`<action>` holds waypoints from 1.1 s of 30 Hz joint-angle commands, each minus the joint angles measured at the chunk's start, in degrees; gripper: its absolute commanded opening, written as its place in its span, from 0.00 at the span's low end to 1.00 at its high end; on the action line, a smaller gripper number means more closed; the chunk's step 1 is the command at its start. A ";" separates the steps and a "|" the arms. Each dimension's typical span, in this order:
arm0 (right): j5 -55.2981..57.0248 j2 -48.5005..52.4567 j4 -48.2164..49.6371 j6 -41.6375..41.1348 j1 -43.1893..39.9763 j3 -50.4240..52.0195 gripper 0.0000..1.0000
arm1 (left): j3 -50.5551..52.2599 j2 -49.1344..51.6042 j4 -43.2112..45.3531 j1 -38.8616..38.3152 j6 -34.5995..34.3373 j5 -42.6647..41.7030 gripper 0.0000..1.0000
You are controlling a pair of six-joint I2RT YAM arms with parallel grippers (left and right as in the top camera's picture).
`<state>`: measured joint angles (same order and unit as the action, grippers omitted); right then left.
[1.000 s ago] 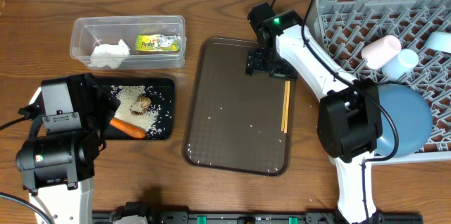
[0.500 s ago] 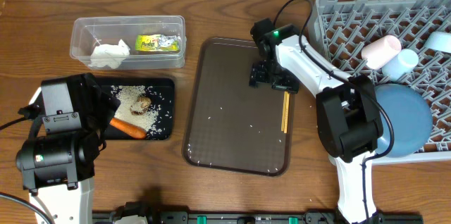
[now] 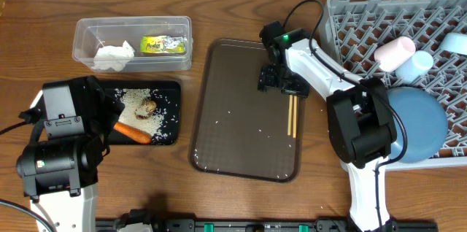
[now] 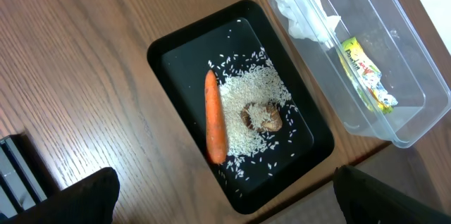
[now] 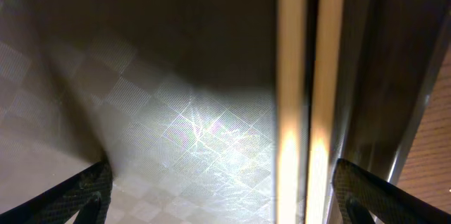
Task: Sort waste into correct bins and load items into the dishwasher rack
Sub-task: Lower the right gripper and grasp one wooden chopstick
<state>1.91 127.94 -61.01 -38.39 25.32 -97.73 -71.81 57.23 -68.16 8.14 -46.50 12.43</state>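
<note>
Two wooden chopsticks (image 3: 292, 117) lie side by side on the dark-brown serving tray (image 3: 219, 115). My right gripper (image 3: 282, 82) is low over their far end, open, with the chopsticks (image 5: 310, 97) between its fingers (image 5: 227, 194), close to the right one. My left gripper (image 4: 225, 203) is open and empty above the black tray (image 4: 169, 55). That tray holds the carrot (image 4: 215, 115), brown lump (image 4: 262, 118) and rice (image 4: 246, 90). The clear tub (image 3: 131, 22) holds the tissue (image 3: 112, 57) and wrapper (image 3: 164, 44).
The grey rack (image 3: 365, 20) at the right holds a pink cup (image 3: 395, 51), a pale-blue cup (image 3: 419, 64), a bowl (image 3: 456, 42) and the blue plate (image 3: 423, 122). A few rice grains lie scattered on the serving tray.
My right gripper came down from the serving tray's far edge onto the far end of the chopsticks, which shifted slightly left. The left arm has not moved.
</note>
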 commanded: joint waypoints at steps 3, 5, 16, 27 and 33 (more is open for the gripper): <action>0.66 0.63 0.42 -0.11 -0.15 0.90 0.95 | -0.20 0.00 -0.17 0.20 -0.11 1.11 0.98; 0.63 0.63 0.39 -0.11 -0.11 0.90 0.94 | -0.20 0.00 -0.17 0.20 -0.11 1.11 0.98; 5.73 0.20 -0.09 -0.13 1.42 0.81 0.93 | -0.20 0.00 -0.17 0.20 -0.11 1.11 0.98; 5.20 -1.70 0.26 -0.07 1.75 0.76 0.95 | -0.20 0.00 -0.17 0.20 -0.11 1.11 0.98; 5.22 -1.70 1.73 0.79 3.28 0.76 0.94 | -0.20 0.00 -0.17 0.20 -0.11 1.11 0.98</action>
<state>5.96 127.66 -59.77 -38.33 26.61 -97.71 -71.81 57.23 -68.16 8.14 -46.50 12.43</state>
